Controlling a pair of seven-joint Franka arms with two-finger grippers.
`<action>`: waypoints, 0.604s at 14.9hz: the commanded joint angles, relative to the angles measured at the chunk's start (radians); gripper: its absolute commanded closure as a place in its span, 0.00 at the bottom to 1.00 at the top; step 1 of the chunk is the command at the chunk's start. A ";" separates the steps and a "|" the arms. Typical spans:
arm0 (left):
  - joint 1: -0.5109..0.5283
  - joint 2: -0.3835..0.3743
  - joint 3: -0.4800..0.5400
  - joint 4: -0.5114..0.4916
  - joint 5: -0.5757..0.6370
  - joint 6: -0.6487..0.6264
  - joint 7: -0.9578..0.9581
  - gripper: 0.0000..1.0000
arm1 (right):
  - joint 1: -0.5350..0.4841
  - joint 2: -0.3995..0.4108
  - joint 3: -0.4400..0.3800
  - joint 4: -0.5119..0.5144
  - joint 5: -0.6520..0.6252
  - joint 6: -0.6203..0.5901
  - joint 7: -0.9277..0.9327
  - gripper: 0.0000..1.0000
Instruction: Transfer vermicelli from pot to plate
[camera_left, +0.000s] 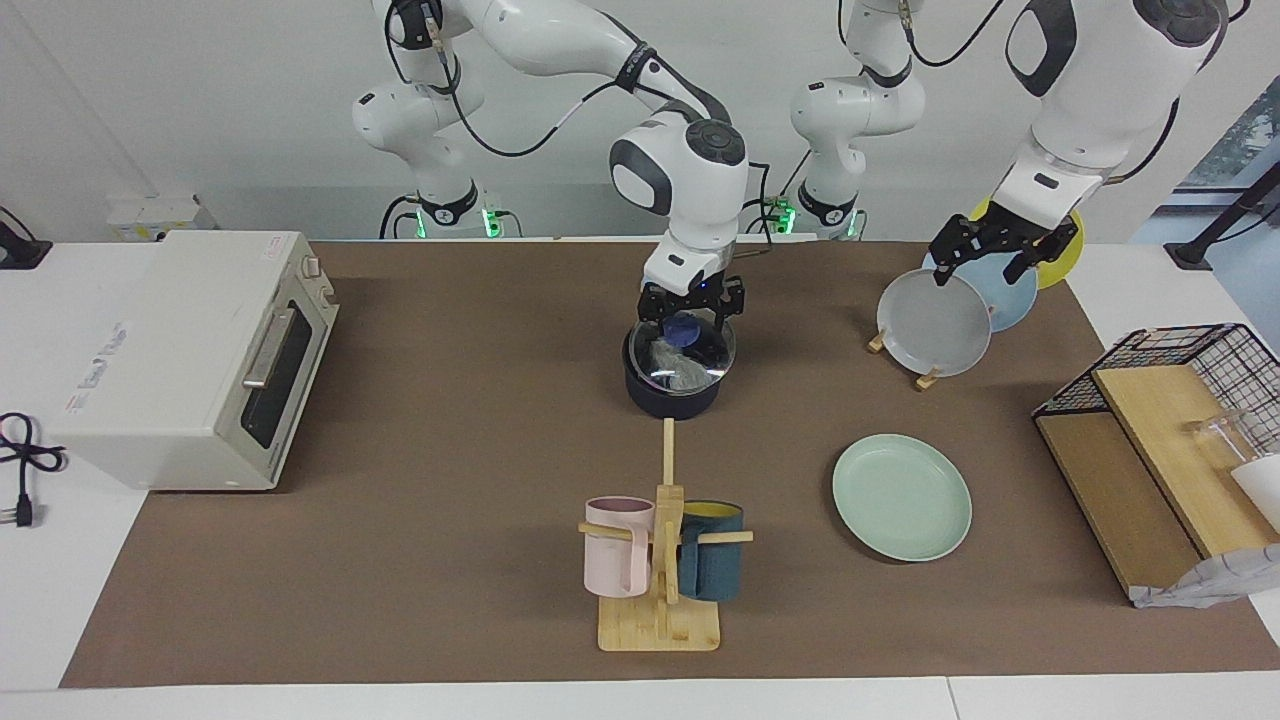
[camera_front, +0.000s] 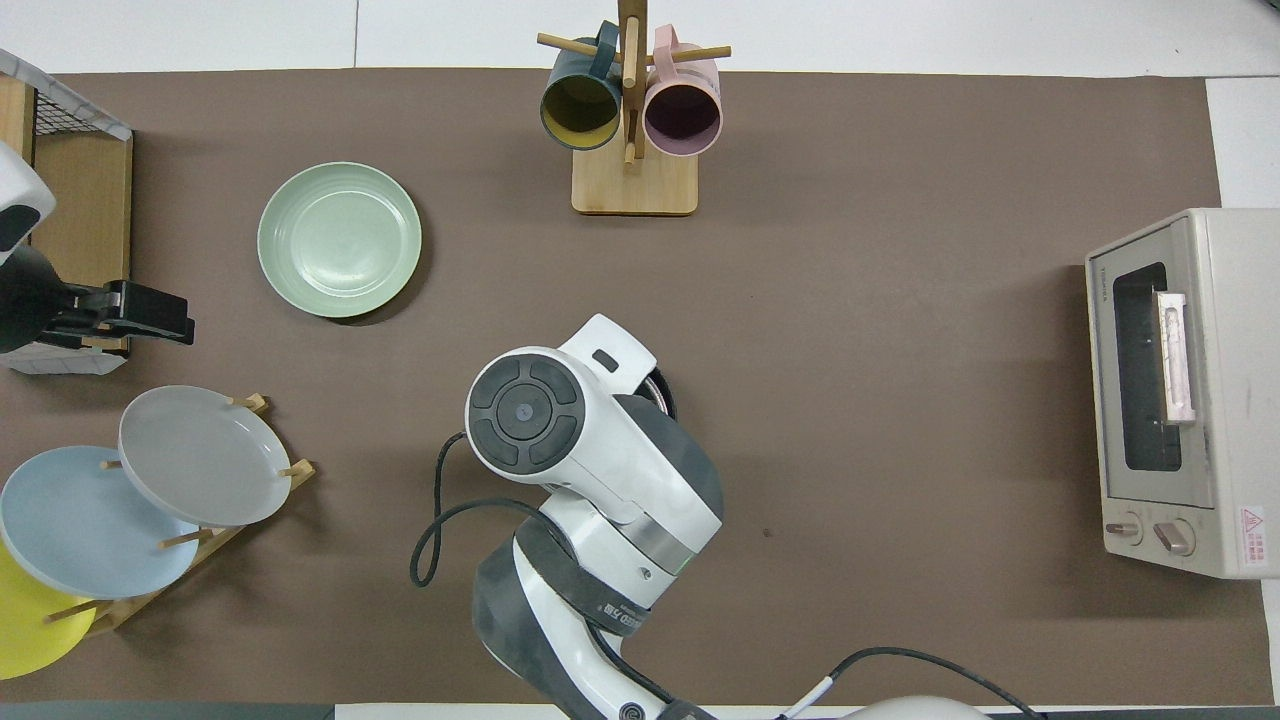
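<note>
The dark navy pot (camera_left: 676, 392) stands mid-table under a clear glass lid (camera_left: 700, 362) with a blue knob (camera_left: 685, 328). The whitish vermicelli (camera_left: 672, 368) shows through the lid, inside the pot. My right gripper (camera_left: 689, 322) is down at the lid, open, with a finger on each side of the knob. In the overhead view the right arm hides the pot except a sliver of rim (camera_front: 664, 388). The pot's handle is hidden. The mint-green plate (camera_left: 902, 497) (camera_front: 339, 239) lies empty, farther from the robots, toward the left arm's end. My left gripper (camera_left: 982, 266) (camera_front: 176, 320) waits open over the plate rack.
A wooden rack (camera_left: 928, 378) holds a grey plate (camera_left: 933, 323), a light blue plate (camera_left: 1012, 296) and a yellow one. A mug tree (camera_left: 660, 590) with pink and teal mugs stands farther out than the pot. A toaster oven (camera_left: 190, 355) is at the right arm's end, a wire basket (camera_left: 1160, 385) at the left arm's.
</note>
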 joint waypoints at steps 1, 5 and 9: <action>0.007 -0.018 -0.002 -0.007 -0.015 -0.014 -0.001 0.00 | 0.003 -0.015 -0.002 -0.031 -0.012 0.007 -0.009 0.16; 0.009 -0.018 -0.002 -0.007 -0.015 -0.010 -0.001 0.00 | 0.000 -0.015 -0.002 -0.031 -0.041 0.003 -0.024 0.15; 0.009 -0.018 -0.002 -0.008 -0.015 -0.010 -0.001 0.00 | -0.003 -0.015 -0.002 -0.028 -0.044 0.003 -0.043 0.09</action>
